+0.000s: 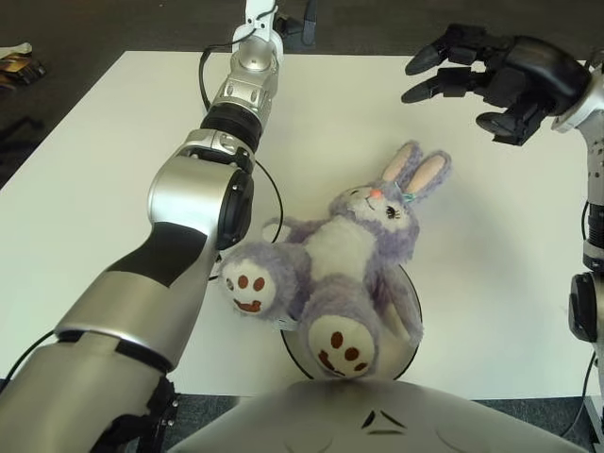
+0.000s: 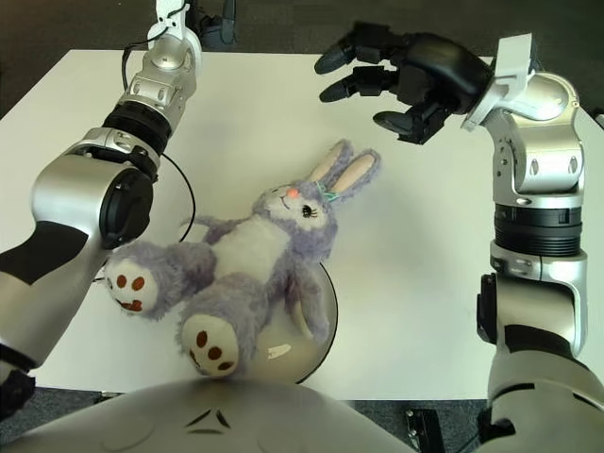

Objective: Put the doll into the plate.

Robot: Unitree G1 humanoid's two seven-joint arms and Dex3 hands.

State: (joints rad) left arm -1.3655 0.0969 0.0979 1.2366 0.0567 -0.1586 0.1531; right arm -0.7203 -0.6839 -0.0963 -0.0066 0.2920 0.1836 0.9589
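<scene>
purple plush bunny doll point(image 1: 349, 260) sprawled face-up, partly across plate point(image 1: 408, 342)

A white desk point(image 1: 113, 170) fills most of both views, its surface plain and matte. Beyond its far edge lies dark floor point(image 1: 113, 24). At the far left of the left eye view, on that floor, sits a small yellowish and pale object point(image 1: 17, 58), too small to identify.
</scene>
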